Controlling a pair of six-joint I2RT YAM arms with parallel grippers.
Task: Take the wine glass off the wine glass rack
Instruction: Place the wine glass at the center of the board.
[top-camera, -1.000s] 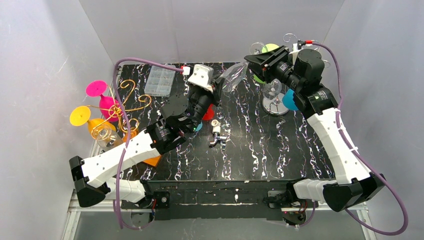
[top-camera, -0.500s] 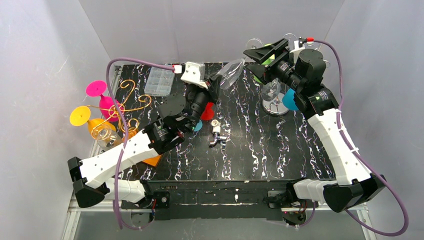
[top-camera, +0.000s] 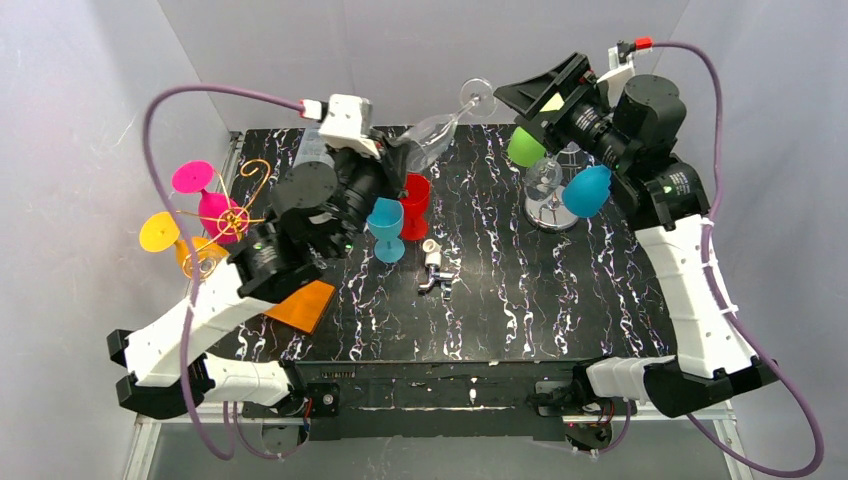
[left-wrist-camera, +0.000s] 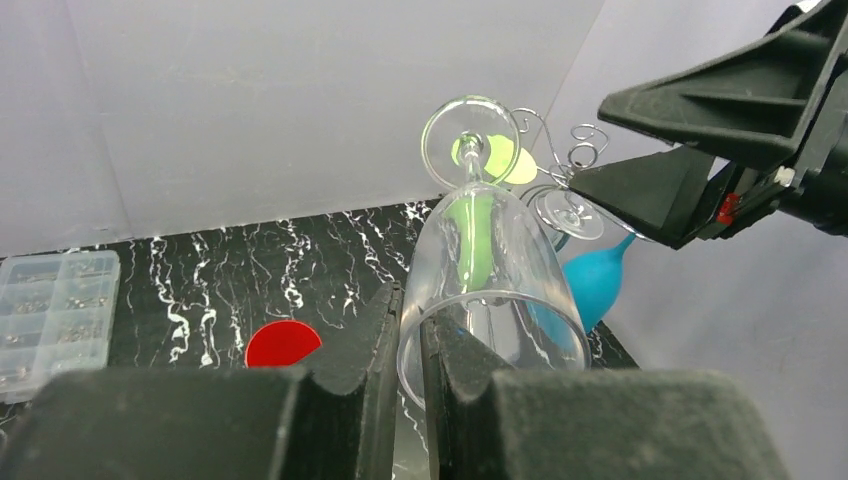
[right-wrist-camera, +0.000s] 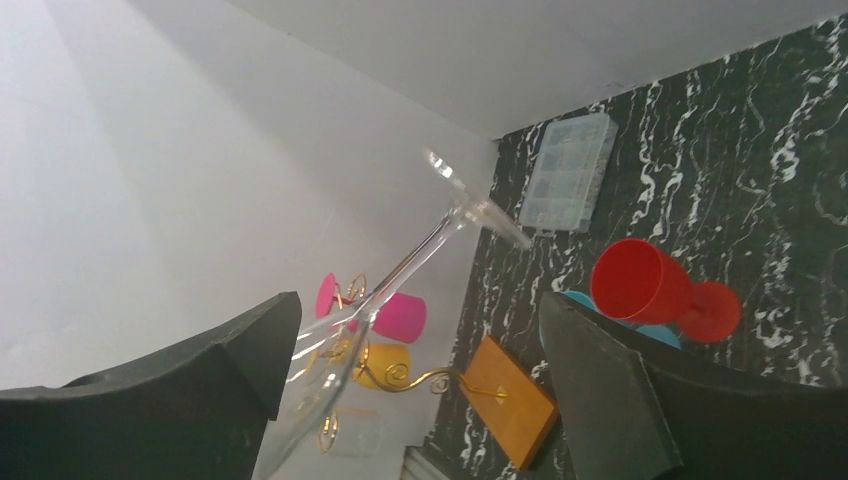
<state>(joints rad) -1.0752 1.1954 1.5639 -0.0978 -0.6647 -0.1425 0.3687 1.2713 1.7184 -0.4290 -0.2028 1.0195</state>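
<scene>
A clear wine glass (top-camera: 432, 127) hangs tilted in the air over the back of the table, its foot (top-camera: 478, 96) pointing up and right. My left gripper (top-camera: 402, 152) is shut on its rim; in the left wrist view the gripper (left-wrist-camera: 410, 330) pinches the glass wall (left-wrist-camera: 490, 250) between its jaws. My right gripper (top-camera: 532, 96) stands wide open just right of the foot, holding nothing. From the right wrist, the glass (right-wrist-camera: 400, 285) slants past the left finger (right-wrist-camera: 250, 350) without being gripped. The silver wire rack (top-camera: 548, 212) stands below the right gripper, apart from the held glass.
On the silver rack hang a green glass (top-camera: 525, 148), a blue glass (top-camera: 587, 190) and a clear one (top-camera: 543, 176). A red glass (top-camera: 416, 195) and a cyan glass (top-camera: 385, 228) stand mid-table beside a small metal part (top-camera: 432, 266). A gold rack (top-camera: 235, 215) with coloured glasses stands at the left edge.
The right gripper has opened, let go of the clear glass and risen a little. The left arm has risen, carrying the glass up and away from the silver rack.
</scene>
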